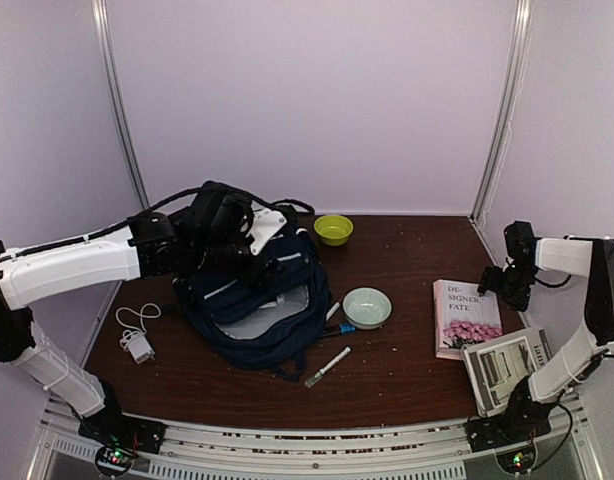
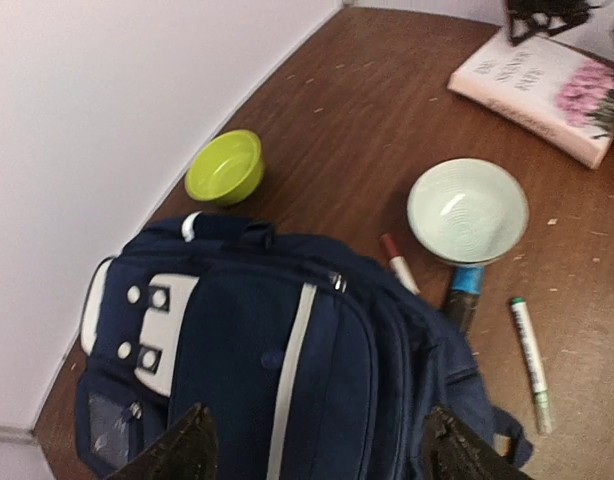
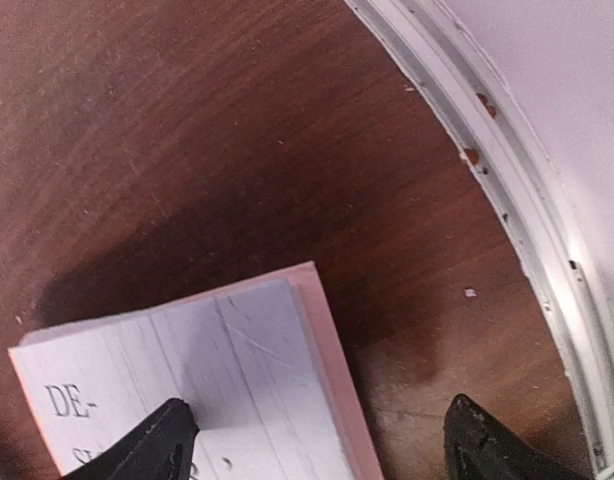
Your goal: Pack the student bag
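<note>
The student bag (image 1: pixel 249 300), navy with white stripe trim and a white patch, lies left of centre on the brown table. Its near side gapes and shows a pale lining. My left gripper (image 1: pixel 230 238) hovers over the bag's far top end. In the left wrist view the bag (image 2: pixel 287 370) fills the space below the left gripper (image 2: pixel 317 455), which is open and holds nothing. My right gripper (image 1: pixel 514 278) hangs open at the far right, over the far corner of a pink-covered book (image 1: pixel 467 318). In the right wrist view that book's corner (image 3: pixel 237 370) lies between the fingers of the right gripper (image 3: pixel 317 450).
A lime bowl (image 1: pixel 333 229) sits behind the bag and a pale green bowl (image 1: pixel 367 307) to its right. Markers lie beside the bag: a white one (image 1: pixel 328 367), a blue one (image 2: pixel 465 290) and a red-capped one (image 2: pixel 399 263). A grey booklet (image 1: pixel 505 368) lies front right, a white charger (image 1: pixel 139 340) front left.
</note>
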Robot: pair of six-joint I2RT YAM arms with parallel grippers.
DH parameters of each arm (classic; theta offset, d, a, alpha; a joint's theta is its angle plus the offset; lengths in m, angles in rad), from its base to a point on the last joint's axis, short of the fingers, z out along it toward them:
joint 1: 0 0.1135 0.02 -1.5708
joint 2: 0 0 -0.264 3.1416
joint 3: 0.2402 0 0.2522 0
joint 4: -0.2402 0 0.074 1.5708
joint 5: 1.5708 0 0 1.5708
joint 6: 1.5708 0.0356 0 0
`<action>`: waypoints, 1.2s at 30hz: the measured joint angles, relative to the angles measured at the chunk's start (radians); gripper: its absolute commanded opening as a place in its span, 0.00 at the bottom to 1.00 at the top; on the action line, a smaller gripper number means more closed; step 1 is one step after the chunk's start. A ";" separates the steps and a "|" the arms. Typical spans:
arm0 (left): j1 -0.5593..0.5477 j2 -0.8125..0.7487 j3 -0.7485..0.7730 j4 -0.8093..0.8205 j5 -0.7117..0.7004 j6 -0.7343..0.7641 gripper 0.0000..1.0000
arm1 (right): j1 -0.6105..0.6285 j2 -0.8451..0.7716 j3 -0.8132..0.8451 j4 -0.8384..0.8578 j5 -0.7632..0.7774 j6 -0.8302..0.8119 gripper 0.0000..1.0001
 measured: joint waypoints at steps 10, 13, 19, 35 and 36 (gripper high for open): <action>-0.154 0.185 0.111 0.111 0.251 0.103 0.67 | 0.013 0.066 -0.066 0.247 -0.399 0.102 0.64; -0.220 0.335 0.216 0.130 0.324 0.161 0.69 | 0.071 0.066 -0.082 0.277 -0.446 0.135 0.65; -0.298 0.603 0.392 0.127 0.391 0.233 0.71 | 0.200 0.051 -0.084 0.230 -0.474 0.133 0.68; -0.334 0.823 0.571 0.073 0.347 0.277 0.67 | 0.195 -0.054 -0.156 0.119 -0.438 0.061 0.80; -0.333 0.841 0.583 0.069 0.338 0.277 0.66 | 0.195 -0.054 -0.160 0.129 -0.449 0.060 0.80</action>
